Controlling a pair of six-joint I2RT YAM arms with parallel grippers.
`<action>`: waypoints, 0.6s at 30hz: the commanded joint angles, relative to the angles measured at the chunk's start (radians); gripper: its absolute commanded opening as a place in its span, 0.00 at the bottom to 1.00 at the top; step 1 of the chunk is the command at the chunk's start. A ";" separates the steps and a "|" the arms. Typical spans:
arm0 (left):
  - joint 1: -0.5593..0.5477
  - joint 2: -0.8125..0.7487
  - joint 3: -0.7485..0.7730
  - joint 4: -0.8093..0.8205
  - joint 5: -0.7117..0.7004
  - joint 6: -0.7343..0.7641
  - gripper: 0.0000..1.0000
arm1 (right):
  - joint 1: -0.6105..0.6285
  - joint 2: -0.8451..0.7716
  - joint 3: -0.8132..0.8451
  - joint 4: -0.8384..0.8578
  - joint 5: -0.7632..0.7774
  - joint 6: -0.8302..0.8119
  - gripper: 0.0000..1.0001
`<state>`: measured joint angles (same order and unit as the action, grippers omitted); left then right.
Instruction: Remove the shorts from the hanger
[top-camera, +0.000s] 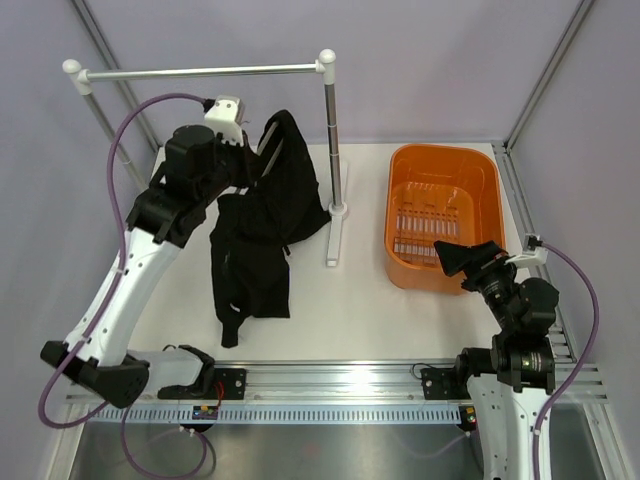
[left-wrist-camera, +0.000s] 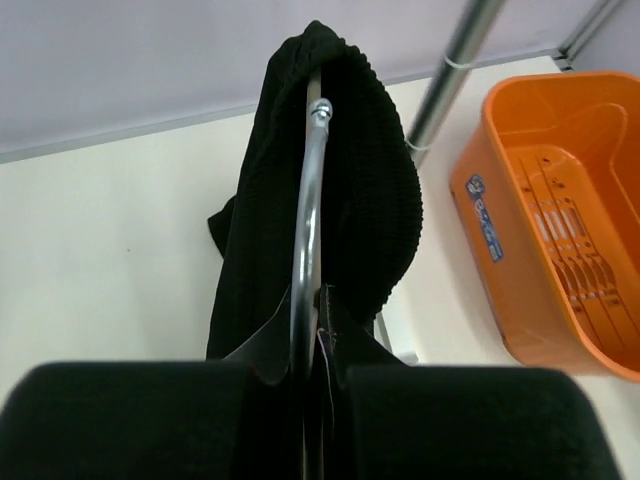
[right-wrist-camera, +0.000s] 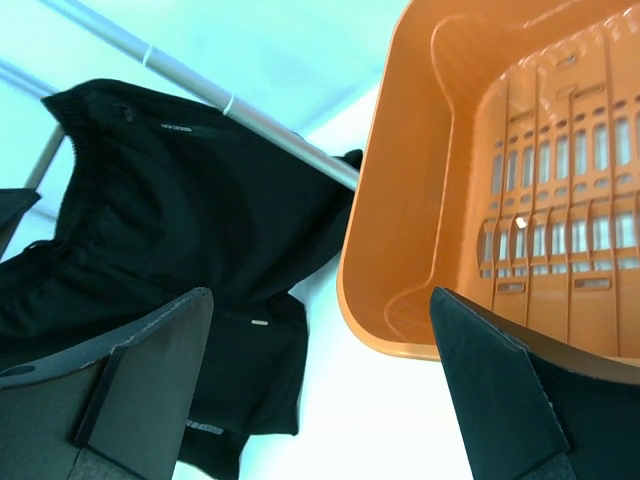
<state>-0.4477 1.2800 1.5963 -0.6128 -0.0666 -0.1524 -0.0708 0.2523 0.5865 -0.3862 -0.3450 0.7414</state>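
The black shorts (top-camera: 262, 225) hang from the hanger (top-camera: 271, 150), with the lower end trailing on the table. My left gripper (top-camera: 243, 148) is shut on the hanger, held up beside the rack's post. In the left wrist view the grey hanger bar (left-wrist-camera: 306, 220) runs up from between my closed left gripper (left-wrist-camera: 310, 400), with the shorts (left-wrist-camera: 360, 170) draped over its top. My right gripper (top-camera: 462, 258) is open and empty at the orange tub's near rim. It also shows in the right wrist view (right-wrist-camera: 320, 385), with the shorts (right-wrist-camera: 170, 220) lying to its left.
A silver rail with white joints (top-camera: 200, 72) stands on an upright post (top-camera: 333, 150) with a white foot (top-camera: 335, 240) mid-table. An orange slotted tub (top-camera: 440, 215) sits at the right, and it also shows in the right wrist view (right-wrist-camera: 500, 200). Frame posts stand at the back corners.
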 joint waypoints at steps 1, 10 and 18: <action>-0.028 -0.116 -0.094 0.065 0.050 -0.018 0.00 | 0.006 0.036 -0.002 0.069 -0.104 -0.025 0.96; -0.223 -0.278 -0.308 0.013 -0.033 -0.012 0.00 | 0.009 0.148 0.108 -0.029 -0.181 -0.119 0.92; -0.287 -0.386 -0.453 -0.027 -0.050 0.007 0.00 | 0.184 0.295 0.147 0.038 -0.100 -0.108 0.90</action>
<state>-0.7311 0.9581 1.1652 -0.6903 -0.0891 -0.1577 0.0261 0.4755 0.6727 -0.3985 -0.5056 0.6559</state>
